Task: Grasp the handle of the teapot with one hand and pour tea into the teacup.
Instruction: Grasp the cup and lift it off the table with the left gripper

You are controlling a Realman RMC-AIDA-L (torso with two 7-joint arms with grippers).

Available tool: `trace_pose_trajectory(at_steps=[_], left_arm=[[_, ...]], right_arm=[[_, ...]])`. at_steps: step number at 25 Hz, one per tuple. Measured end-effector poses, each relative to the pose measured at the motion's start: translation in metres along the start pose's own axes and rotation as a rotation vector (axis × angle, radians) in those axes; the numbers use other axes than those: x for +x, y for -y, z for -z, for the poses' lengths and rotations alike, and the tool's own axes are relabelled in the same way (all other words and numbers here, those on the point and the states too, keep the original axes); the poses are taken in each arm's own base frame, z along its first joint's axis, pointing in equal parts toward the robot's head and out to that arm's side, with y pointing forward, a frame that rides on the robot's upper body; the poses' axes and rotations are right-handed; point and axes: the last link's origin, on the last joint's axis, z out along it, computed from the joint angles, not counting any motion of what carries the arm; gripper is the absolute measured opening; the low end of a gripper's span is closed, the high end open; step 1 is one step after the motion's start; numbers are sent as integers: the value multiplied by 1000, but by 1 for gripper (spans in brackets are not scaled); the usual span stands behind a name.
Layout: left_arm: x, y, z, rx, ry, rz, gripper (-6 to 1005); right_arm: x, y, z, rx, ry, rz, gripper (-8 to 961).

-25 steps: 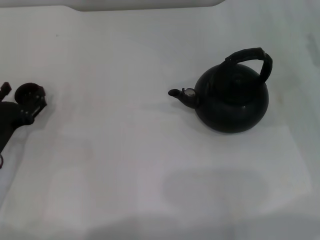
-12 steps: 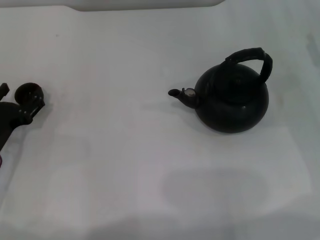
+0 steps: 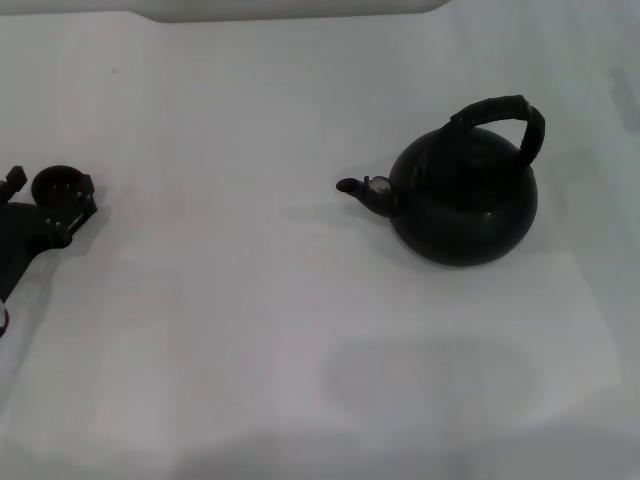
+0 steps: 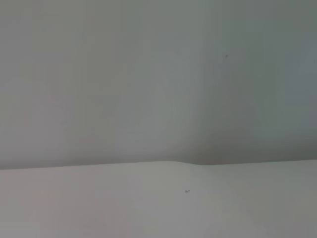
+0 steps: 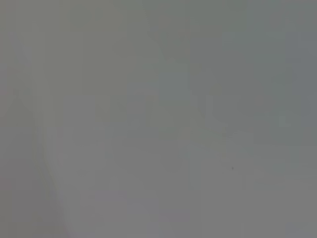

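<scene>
The teacup (image 3: 57,185) is flanked by the left gripper (image 3: 52,195) at the far left; a firm hold cannot be told. The teapot (image 3: 462,195), handle (image 3: 500,115) ungrasped, stands right. Pouring remains undone.

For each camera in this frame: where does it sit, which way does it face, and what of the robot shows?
Head: looks forward and down at the white table; teapot right, teacup far left between the left gripper fingers.
Left wrist: faces bare table and wall; no robot parts.
Right wrist: only featureless grey; no robot parts.
Shared: head and left wrist both show the table.
</scene>
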Motion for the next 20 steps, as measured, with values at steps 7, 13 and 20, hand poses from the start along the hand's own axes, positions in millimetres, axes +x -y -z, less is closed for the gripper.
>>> trace_pose_trajectory(at_steps=[7, 13, 20], left_arm=[[1, 0, 0, 0, -7, 2, 883], [1, -1, -1, -2, -6, 2, 880], [-1, -1, 0, 1, 2, 4, 877]], right_arm=[[0, 1, 1, 2, -1, -1, 688], [0, 2, 2, 5, -1, 0, 689], [0, 3, 2, 6, -1, 0, 688]])
